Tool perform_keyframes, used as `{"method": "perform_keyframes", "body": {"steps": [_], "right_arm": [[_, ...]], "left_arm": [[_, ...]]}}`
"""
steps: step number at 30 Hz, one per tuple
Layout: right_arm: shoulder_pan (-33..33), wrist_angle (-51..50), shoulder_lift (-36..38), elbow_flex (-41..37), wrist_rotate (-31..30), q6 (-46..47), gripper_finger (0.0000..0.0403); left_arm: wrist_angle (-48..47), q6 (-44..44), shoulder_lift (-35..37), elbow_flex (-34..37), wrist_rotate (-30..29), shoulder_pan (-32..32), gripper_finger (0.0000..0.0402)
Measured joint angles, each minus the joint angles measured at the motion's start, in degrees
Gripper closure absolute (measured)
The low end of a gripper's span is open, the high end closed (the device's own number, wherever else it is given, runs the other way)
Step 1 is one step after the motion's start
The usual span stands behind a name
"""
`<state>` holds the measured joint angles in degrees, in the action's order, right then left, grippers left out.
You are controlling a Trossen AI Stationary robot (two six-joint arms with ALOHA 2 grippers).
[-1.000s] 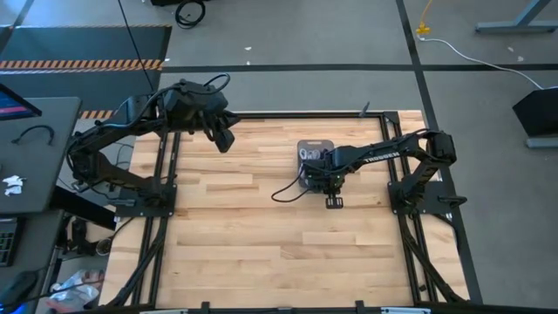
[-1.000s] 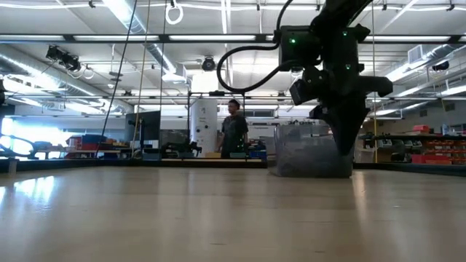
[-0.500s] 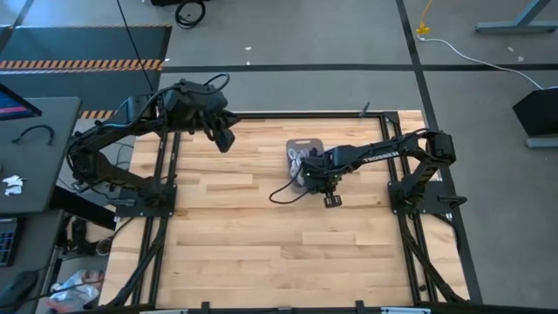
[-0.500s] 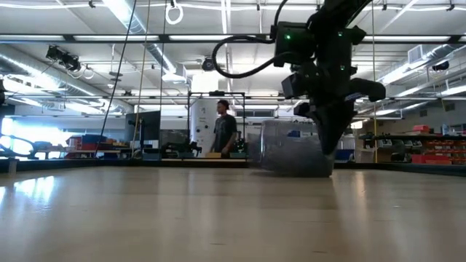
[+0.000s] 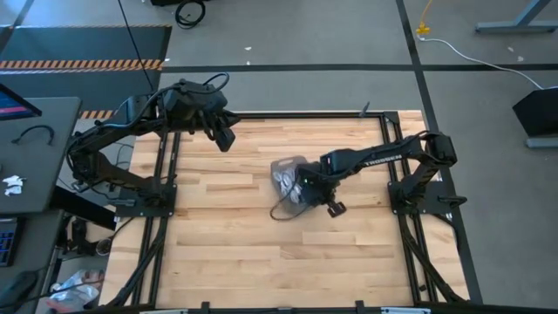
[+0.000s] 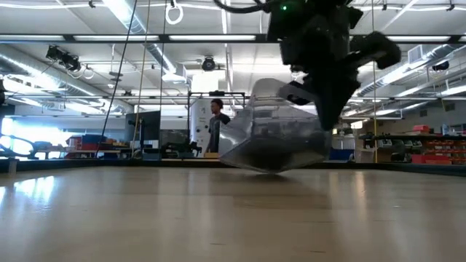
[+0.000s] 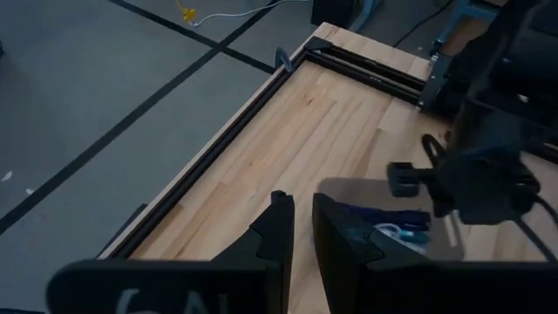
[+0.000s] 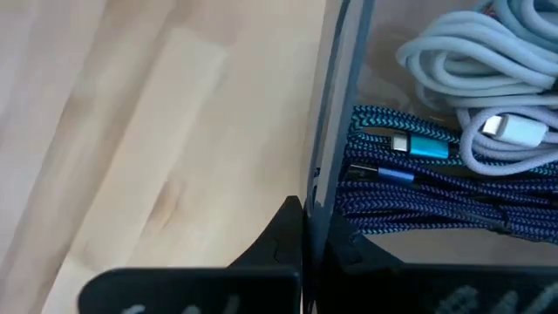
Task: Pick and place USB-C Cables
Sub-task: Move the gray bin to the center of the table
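Observation:
A grey translucent tray [image 5: 286,171] stands tipped near the table's middle, and my right gripper [image 5: 307,185] is shut on its wall. Inside lie the USB-C cables: a white-grey bundle [image 8: 471,52], a teal one [image 8: 410,144] and dark blue ones [image 8: 418,196]. In the low view the tray [image 6: 273,138] leans with its bottom edge [image 6: 269,169] on the wood. My left gripper [image 5: 225,139] hangs high over the far left of the table, its fingers [image 7: 277,228] only slightly apart and nothing between them. My right gripper pinches the tray's thin side wall [image 8: 336,113] between its two fingers, one finger inside the tray beside the cables and one outside. The fingers come from above, pointing steeply down. The tray is tilted: the held side is raised and its bottom edge [image 6: 269,169] rests on the table.
A black metal frame [image 5: 261,114] borders the wooden table top. A loose black cable loop [image 5: 283,209] of my right arm hangs in the air above the wood. Bare wood stretches toward the near edge [image 5: 261,262]. A person [image 6: 213,124] stands far back in the room.
My right gripper has stayed shut on the tray wall. It has moved toward the table's left and near edges, risen a little and rolled at the wrist. The tray has slid along with it and tipped from flat onto its bottom edge.

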<state>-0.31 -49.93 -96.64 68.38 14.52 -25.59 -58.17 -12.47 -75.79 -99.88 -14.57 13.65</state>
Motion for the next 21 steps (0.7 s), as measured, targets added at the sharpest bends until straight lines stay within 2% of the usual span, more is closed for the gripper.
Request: {"method": "perform_keyframes", "body": {"steps": [7,14,18,21], "right_arm": [[5.71,-9.29,0.00,0.00,-6.06,-8.26,0.0400],[7.27,-15.17,0.00,0.00,-14.29,-8.75,0.0400],[9.45,-14.09,0.00,-0.02,-14.91,-8.97,0.0400],[11.31,-8.37,0.00,-0.79,-14.86,-10.86,0.0400]], "left_arm": [[0.13,0.02,0.02,0.00,-0.33,0.00,0.0351],[0.11,0.07,0.02,-0.02,-0.44,0.00,0.0351],[0.11,0.24,0.02,0.00,-0.44,-0.02,0.0351],[0.09,0.36,0.02,-0.02,-0.44,-0.01,0.0351]]}}
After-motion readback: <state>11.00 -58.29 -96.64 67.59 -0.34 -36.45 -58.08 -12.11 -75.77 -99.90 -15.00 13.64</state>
